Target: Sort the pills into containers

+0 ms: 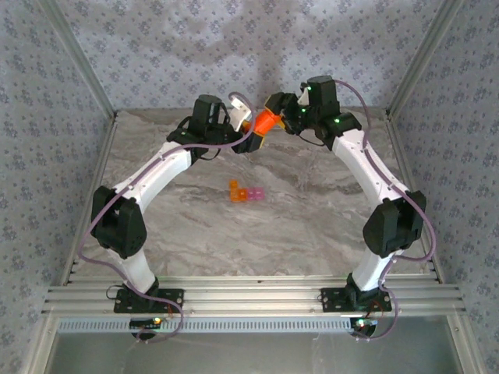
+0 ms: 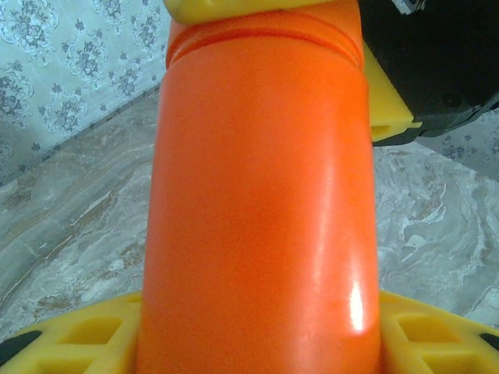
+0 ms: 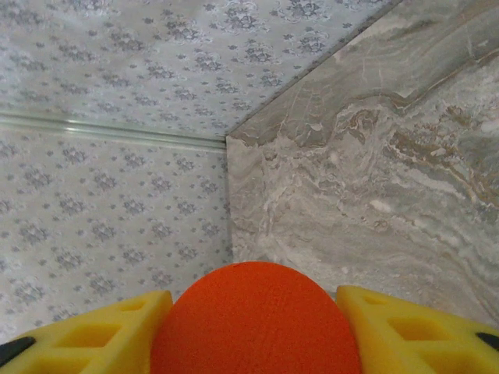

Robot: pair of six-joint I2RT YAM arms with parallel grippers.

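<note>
An orange cylindrical bottle (image 1: pixel 265 122) is held above the far middle of the table between both arms. My left gripper (image 1: pixel 253 134) is shut on its body (image 2: pixel 261 218), with yellow fingers (image 2: pixel 86 335) pressed against both sides. My right gripper (image 1: pixel 274 109) is closed around the round orange cap (image 3: pixel 256 323), and its yellow fingers (image 3: pixel 413 327) touch the cap's sides. The containers (image 1: pixel 248 193), a tiny orange cube joined to a pink one, sit mid-table, apart from both grippers. The pills are out of view.
A small orange piece (image 1: pixel 232 185) lies right next to the containers' orange end. Patterned walls (image 1: pixel 54 117) enclose the marble table (image 1: pixel 257 234) on three sides. An aluminium rail (image 1: pixel 249 296) with both arm bases runs along the near edge.
</note>
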